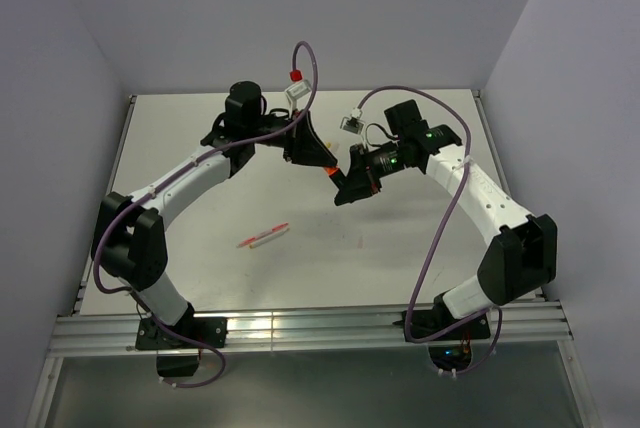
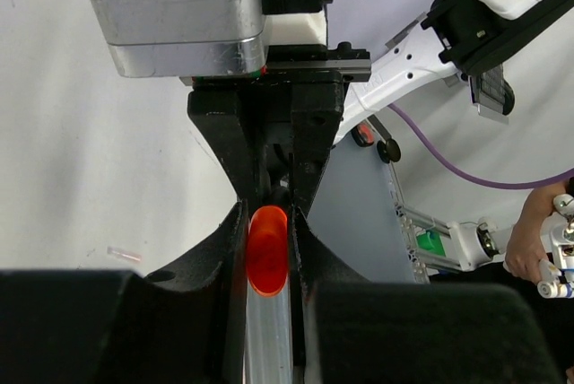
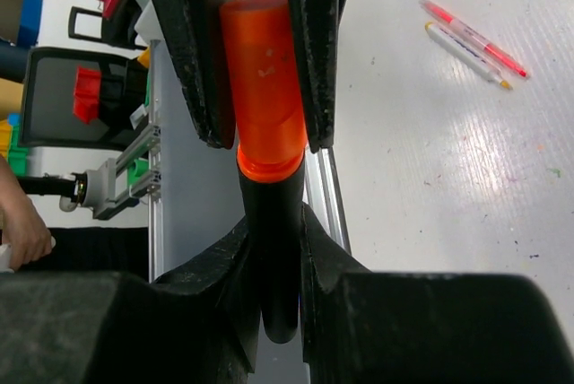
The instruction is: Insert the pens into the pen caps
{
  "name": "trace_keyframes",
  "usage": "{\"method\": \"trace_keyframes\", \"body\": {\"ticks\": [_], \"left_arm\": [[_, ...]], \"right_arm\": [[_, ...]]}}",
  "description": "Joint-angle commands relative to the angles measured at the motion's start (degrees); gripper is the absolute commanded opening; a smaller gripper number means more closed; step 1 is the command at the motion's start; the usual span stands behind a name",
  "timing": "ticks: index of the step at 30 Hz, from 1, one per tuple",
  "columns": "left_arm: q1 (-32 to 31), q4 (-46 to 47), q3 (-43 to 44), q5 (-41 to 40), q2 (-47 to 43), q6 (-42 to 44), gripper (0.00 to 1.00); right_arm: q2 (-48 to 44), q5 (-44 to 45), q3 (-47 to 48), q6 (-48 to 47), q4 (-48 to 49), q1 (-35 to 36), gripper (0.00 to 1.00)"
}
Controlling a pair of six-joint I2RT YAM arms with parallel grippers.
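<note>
Both grippers meet in mid-air above the table's middle. My right gripper is shut on the stubby black marker. The marker's top sits inside the orange cap. My left gripper is shut on that cap, and its fingers flank the cap in the right wrist view. A thin red stick pen and a white one lie side by side on the table, seen from above as a red and white pair near the left arm.
An aluminium rail runs along the near edge where both arm bases are bolted. Walls close in the table on the left, back and right. A person's hand shows beyond the table's edge.
</note>
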Motion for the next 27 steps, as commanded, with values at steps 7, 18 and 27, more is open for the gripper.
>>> {"method": "trace_keyframes", "body": {"ticks": [7, 18, 27], "left_arm": [[-4.7, 3.1, 2.6, 5.8, 0.6, -1.1, 0.08], [-3.8, -34.3, 17.8, 3.6, 4.2, 26.7, 0.32], [5.4, -16.0, 12.9, 2.6, -1.9, 12.8, 0.58]], "right_arm": [[3.0, 0.5, 8.7, -4.4, 4.2, 0.5, 0.00], [2.5, 1.5, 9.5, -8.3, 5.2, 0.4, 0.00], [1.8, 1.3, 8.1, -8.2, 6.1, 0.5, 0.00]]}}
